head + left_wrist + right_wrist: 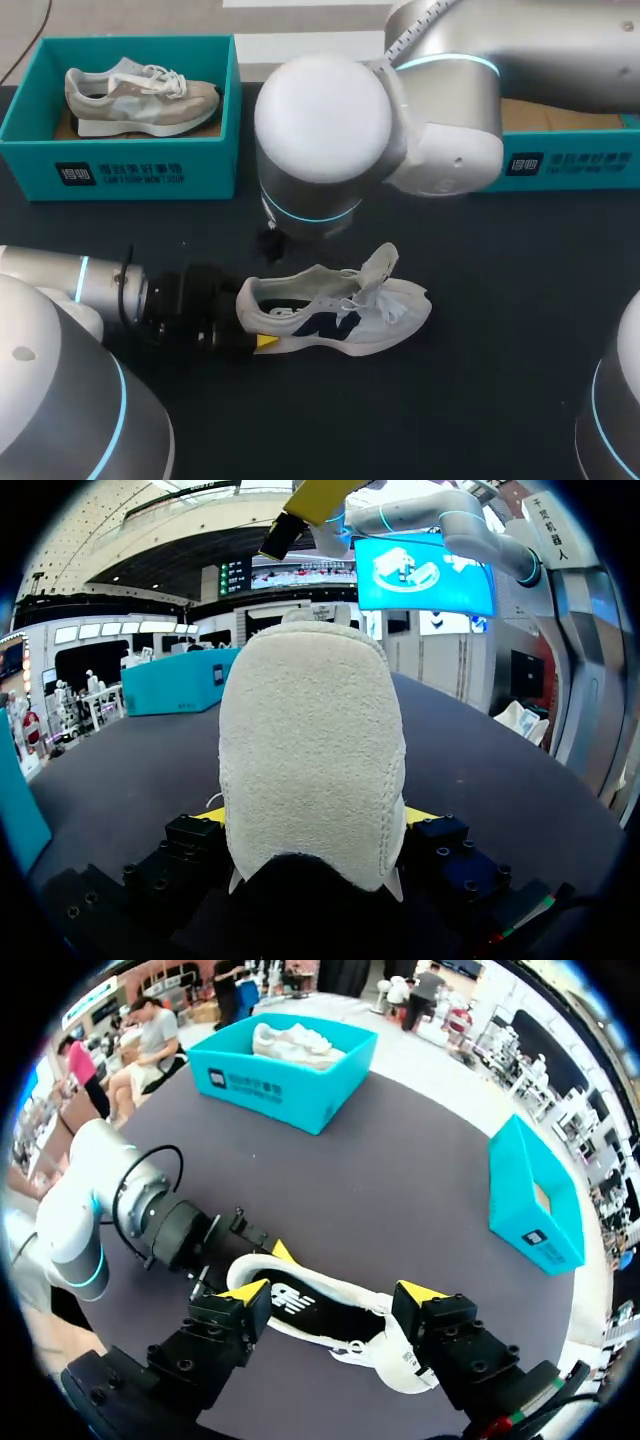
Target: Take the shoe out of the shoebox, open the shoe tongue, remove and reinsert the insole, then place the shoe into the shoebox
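A white shoe (335,312) with a dark side logo stands on its sole on the black table, toe to the right. Its tongue (380,264) stands pulled up and out. My left gripper (254,322) comes in from the left and is shut on the heel. In the left wrist view the grey heel (312,760) fills the gap, with a yellow tip against each side. My right gripper (332,1295) hangs open above the shoe (330,1315). The dark insole (320,1317) shows inside the shoe's opening. In the head view my right arm's big joint hides that gripper.
A teal shoebox (120,160) at the back left holds a beige and white shoe (140,95). A second teal box (570,162) stands at the back right, partly behind my right arm; it appears beside the gripper in the right wrist view (535,1200).
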`<action>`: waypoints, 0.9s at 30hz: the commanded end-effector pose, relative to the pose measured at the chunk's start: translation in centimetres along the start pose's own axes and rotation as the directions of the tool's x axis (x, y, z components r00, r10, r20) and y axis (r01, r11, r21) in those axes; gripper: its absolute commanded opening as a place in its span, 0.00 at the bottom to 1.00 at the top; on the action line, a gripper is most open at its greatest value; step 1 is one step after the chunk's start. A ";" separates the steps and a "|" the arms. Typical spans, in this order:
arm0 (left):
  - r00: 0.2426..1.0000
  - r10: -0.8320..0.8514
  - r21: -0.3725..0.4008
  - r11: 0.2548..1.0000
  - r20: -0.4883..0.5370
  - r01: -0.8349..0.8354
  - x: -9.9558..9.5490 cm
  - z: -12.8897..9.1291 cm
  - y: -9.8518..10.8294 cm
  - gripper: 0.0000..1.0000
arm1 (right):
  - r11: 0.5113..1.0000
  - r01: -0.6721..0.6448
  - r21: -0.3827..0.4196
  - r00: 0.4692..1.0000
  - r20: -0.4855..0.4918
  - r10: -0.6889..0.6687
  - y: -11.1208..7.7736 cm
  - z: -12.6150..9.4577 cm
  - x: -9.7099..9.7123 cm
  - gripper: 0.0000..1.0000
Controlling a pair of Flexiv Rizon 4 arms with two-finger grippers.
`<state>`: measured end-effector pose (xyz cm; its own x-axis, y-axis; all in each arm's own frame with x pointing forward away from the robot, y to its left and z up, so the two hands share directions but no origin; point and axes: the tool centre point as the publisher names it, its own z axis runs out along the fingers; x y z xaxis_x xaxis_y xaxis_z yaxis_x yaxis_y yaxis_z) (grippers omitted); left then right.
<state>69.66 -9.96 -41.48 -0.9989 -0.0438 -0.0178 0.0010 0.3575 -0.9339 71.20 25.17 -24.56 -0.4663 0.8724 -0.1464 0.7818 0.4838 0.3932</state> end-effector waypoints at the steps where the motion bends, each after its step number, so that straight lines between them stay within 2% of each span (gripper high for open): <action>1: 1.000 0.000 -0.001 1.000 0.001 0.000 0.1 -0.1 0.1 0.00 | 0.808 0.580 0.104 0.814 -0.097 -0.573 -0.2 1.2 1.2 0.00; 20: 1.000 0.000 -0.001 1.000 0.001 0.000 0.1 -0.1 0.1 0.00 | 0.808 0.580 0.104 0.814 -0.097 -0.573 -0.2 1.2 1.2 0.00; 21: 1.000 0.000 -0.001 1.000 0.001 0.000 0.1 -0.1 0.1 0.00 | 0.751 0.654 0.090 0.756 -0.115 -0.644 -0.8 1.5 1.8 0.00; 22: 1.000 0.000 -0.001 1.000 0.001 0.000 0.1 -0.1 0.1 0.00 | 0.726 0.682 0.090 0.731 -0.140 -0.668 -1.4 1.8 2.1 0.00; 23: 1.000 0.000 -0.001 1.000 0.001 0.000 0.1 -0.1 0.1 0.00 | 0.735 0.670 0.101 0.741 -0.153 -0.654 -2.0 1.9 2.1 0.00; 24: 1.000 0.000 -0.001 1.000 0.001 0.000 0.1 -0.1 0.1 0.00 | 0.712 0.695 0.094 0.717 -0.159 -0.679 -2.5 2.0 2.3 0.00; 26: 1.000 0.000 -0.001 1.000 0.001 0.000 0.1 -0.1 0.1 0.00 | 0.699 0.701 0.141 0.712 -0.185 -0.677 -3.5 2.6 2.5 0.00; 27: 1.000 0.000 -0.001 1.000 0.001 0.000 0.1 -0.1 0.1 0.00 | 0.691 0.713 0.124 0.700 -0.198 -0.686 -3.9 3.0 2.6 0.00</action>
<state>69.66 -9.95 -41.48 -0.9989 -0.0438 -0.0178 0.0010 0.3575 -0.9339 67.84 25.41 -27.73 -0.9353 0.2823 -0.2135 0.2769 0.9593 0.0555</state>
